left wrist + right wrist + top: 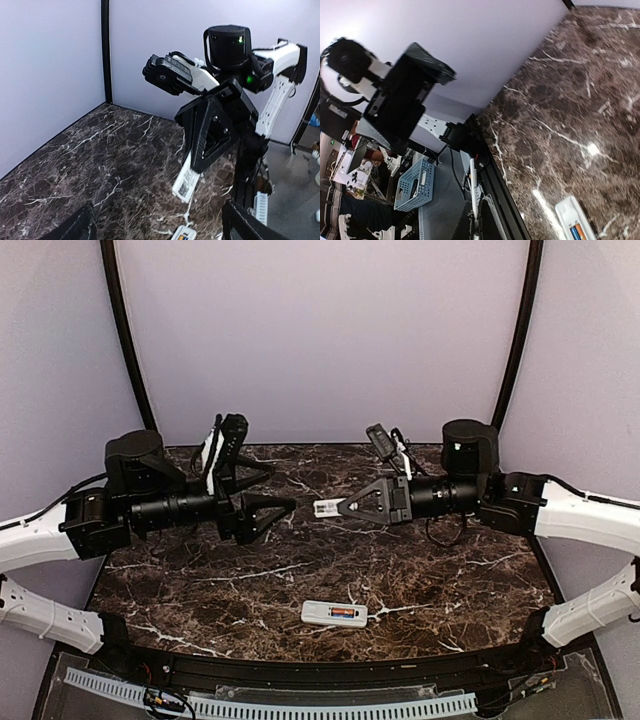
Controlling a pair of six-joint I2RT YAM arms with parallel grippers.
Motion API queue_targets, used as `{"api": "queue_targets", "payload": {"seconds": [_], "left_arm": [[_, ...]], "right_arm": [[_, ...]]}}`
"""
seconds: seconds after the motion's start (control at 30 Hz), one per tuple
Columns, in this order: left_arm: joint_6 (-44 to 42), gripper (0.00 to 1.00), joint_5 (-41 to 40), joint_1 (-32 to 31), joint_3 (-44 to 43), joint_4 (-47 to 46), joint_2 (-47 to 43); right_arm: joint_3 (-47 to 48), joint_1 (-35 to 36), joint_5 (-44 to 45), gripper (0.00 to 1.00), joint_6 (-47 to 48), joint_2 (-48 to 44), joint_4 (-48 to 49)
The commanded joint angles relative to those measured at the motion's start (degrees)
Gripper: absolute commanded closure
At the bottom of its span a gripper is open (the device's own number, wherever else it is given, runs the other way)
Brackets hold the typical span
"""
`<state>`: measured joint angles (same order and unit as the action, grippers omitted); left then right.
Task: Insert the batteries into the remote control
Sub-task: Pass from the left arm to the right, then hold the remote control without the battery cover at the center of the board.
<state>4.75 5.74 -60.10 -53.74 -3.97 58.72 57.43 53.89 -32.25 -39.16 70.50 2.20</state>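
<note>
White remote control lies back-up on the bench, nearer the front edge than either gripper, 2 batteries in its open recess. Right gripper pinches the loose cover aloft, probably to refit it. Facing it, left gripper is spread and empty.

The top view is bright and even: soft light from above, faint shadows on the table, and the black poles bow at the edges. From the left wrist I see the left gripper only as a dark, unfocused blur along the bottom, and the cover label is too soft to read. From the right wrist, lamps glare as white spots on the marble, and the basket beyond looks soft.
</note>
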Motion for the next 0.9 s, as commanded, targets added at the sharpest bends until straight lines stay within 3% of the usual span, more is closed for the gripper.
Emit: {"api": "queue_targets", "payload": {"seconds": [0.0,0.13,0.33,0.57,0.87], "left_arm": [[-20.6,0.14,-0.8,0.0,1.9,17.4,4.1],[-30.2,0.11,3.2,-0.3,3.9,22.3,11.8],[-39.2,0.02,11.1,-0.3,1.6,22.6,25.8],[-42.8,0.01,12.6,-0.3,-2.9,20.6,38.6],[-39.1,0.04,8.7,-1.0,-3.7,16.9,43.7]], "right_arm": [[-9.2,-4.0,0.6,1.0,-10.0,-0.9,-7.7],[-18.0,-6.5,-2.2,1.0,-14.7,0.9,-2.5],[-22.2,-7.8,-5.0,1.0,-14.1,6.5,1.7],[-27.6,-9.0,-7.0,1.0,-15.4,8.4,7.6],[-28.2,-9.3,-8.1,1.0,-14.6,9.8,9.1]]}}
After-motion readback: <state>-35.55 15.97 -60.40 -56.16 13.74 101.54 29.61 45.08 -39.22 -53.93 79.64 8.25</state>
